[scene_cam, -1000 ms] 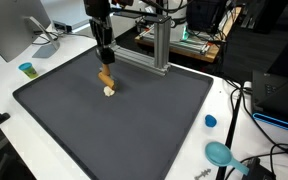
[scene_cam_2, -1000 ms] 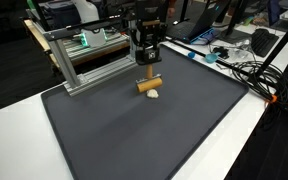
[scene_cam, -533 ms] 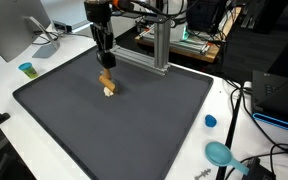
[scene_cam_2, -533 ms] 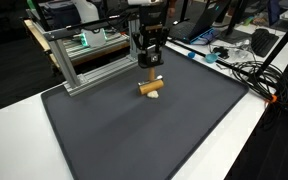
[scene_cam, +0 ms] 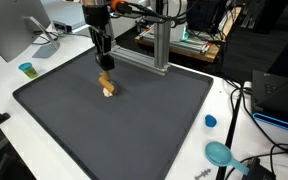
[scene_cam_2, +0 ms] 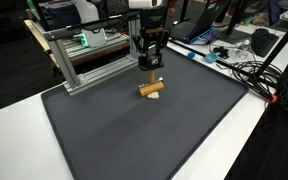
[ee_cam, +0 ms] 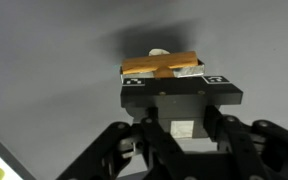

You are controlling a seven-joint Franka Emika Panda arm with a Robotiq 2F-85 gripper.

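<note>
Exterior view, counts: one gripper [scene_cam: 104,68], one brown piece [scene_cam: 107,85], one teal cup [scene_cam: 25,69], one blue cap [scene_cam: 210,121] and one metal frame [scene_cam: 156,45] are being shown.
Exterior view, cup: its contents cannot be told.
Exterior view, place: the brown piece is being held low over the black mat [scene_cam: 134,135], well apart from cup and cap.
Exterior view, surroundings: the brown piece [scene_cam_2: 151,89] is being hung under the gripper [scene_cam_2: 151,68], near the metal frame [scene_cam_2: 84,55]; contact with the mat cannot be told.
Wrist view, jaws: the gripper [ee_cam: 174,82] is being shown closed on the brown piece [ee_cam: 162,65], which is being clamped by its stem.
</note>
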